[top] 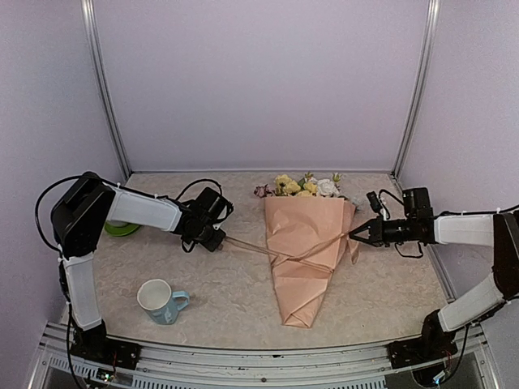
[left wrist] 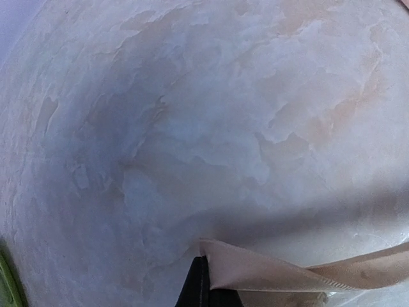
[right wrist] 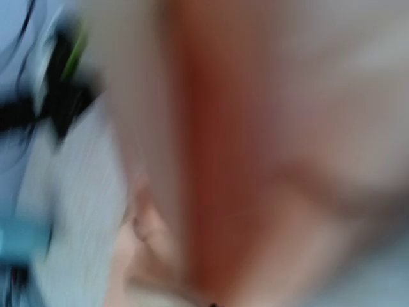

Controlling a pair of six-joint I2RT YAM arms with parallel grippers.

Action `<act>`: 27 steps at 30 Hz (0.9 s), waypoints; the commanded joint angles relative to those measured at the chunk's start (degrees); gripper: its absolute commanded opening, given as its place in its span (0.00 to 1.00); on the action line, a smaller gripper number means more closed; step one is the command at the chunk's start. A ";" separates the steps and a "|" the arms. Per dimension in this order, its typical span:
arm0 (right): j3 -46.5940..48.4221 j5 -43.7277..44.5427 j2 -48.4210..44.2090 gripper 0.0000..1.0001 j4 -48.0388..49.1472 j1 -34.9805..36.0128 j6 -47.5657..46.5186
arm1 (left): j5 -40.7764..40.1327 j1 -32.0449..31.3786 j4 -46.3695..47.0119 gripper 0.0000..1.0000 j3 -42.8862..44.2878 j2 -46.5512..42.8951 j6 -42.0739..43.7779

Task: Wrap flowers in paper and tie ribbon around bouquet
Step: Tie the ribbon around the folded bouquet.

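Right, status, big to small. Beige marbled tabletop [top: 227, 316] carries everything. The large peach-pink sheet of wrapping paper [top: 302, 279] is already folded into a cone right of centre, point toward my bases. The bunch of yellow, white and pink artificial flowers [top: 296, 186] sticks out of its far, open end. A white-and-blue ceramic mug [top: 160, 301] sits near left and a green flat object [top: 122, 229] lies behind my left arm, both well apart from the work.

The narrow tan satin ribbon [top: 247, 245] crosses the cone about mid-length, with strands running out to both sides. My left gripper [top: 220, 240] is clamped on the ribbon's left end, and the left wrist view shows the strand [left wrist: 287, 272] pinched at the fingertip. My right gripper [top: 358, 233] is closed at the cone's right edge, apparently on the other end. The right wrist view is too blurred to confirm that.

My read: wrapping is done and I'm cinching the tie. To do it well:
- pull both ends outward evenly and low, so the cone doesn't slide or roll
- stop once the paper puckers; harder risks tearing the thin sheet
- watch that the satin doesn't slip through either pinch.
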 commanded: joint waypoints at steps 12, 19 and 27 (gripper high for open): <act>-23.23 5.63 -1.63 0.00 24.87 -33.48 24.74 | -8.76 3.01 -0.22 0.00 -8.48 -5.81 -4.78; -26.90 7.63 -4.24 0.00 26.06 -44.03 25.34 | -10.28 7.13 0.04 0.00 -11.88 -8.02 -5.40; -25.69 8.34 -7.77 0.00 20.95 -51.47 21.99 | -9.77 11.85 -0.08 0.00 -13.43 -9.57 -8.40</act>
